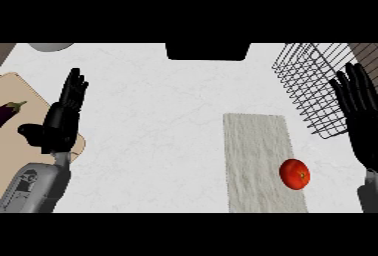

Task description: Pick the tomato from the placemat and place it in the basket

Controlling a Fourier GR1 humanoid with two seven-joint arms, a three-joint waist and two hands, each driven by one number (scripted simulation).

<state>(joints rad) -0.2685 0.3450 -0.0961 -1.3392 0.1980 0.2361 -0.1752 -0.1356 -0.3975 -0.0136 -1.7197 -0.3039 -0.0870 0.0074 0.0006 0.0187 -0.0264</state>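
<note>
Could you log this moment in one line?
tomato: on placemat | basket: far right | left robot hand: open | right robot hand: open

Tomato (pixel 294 174) lies on placemat (pixel 258 150); wire basket (pixel 314 85) beside; both hands open.

A kitchen: white counter (pixel 162 125), wooden cutting board (pixel 31 97) with an eggplant (pixel 9 113), wire basket (pixel 306 90), placemat (pixel 255 150).
</note>
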